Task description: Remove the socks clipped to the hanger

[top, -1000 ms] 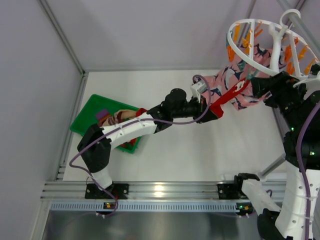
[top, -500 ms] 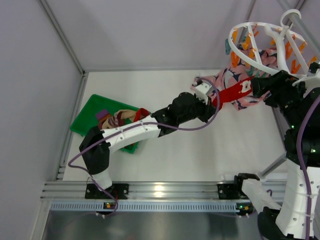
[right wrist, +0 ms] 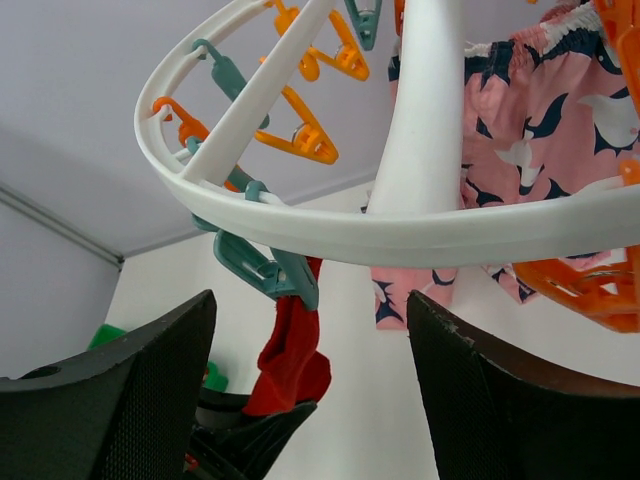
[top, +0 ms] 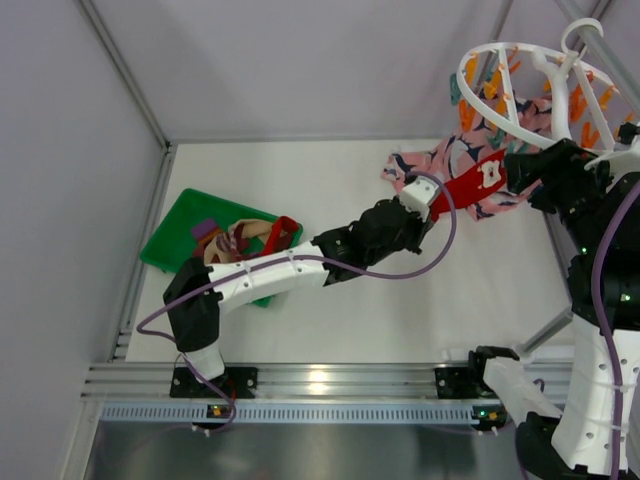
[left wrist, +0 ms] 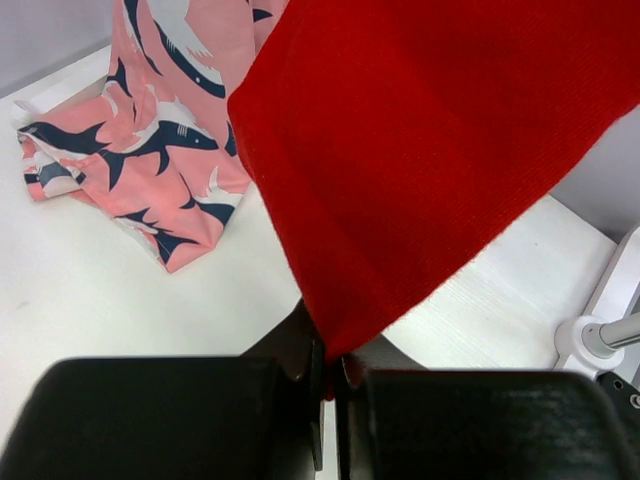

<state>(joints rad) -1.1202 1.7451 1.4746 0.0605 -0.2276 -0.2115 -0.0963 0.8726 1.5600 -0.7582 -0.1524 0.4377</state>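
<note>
Red sock (top: 470, 187): stretched taut over the counter (top: 350, 320), from hanger rim to left claw.
Sock's top end: beside a teal peg (right wrist: 265, 265); whether the peg grips it is hard to make out.
Left claw (left wrist: 330, 375): pinched tight on the sock's lower end.
Right claw (right wrist: 310, 330): spread wide below the hanger (right wrist: 400, 235), holding nothing; contact unclear.
Other socks (top: 235, 238): bunched in the green tray (top: 170, 235), partly behind the left arm.

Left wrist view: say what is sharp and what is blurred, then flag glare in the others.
Left wrist view: red sock and pink cloth sharp, the dark jaws at the bottom soft. Right wrist view: no glare, hanger evenly lit. Top external view: bright reflection on the metal rail.
</note>
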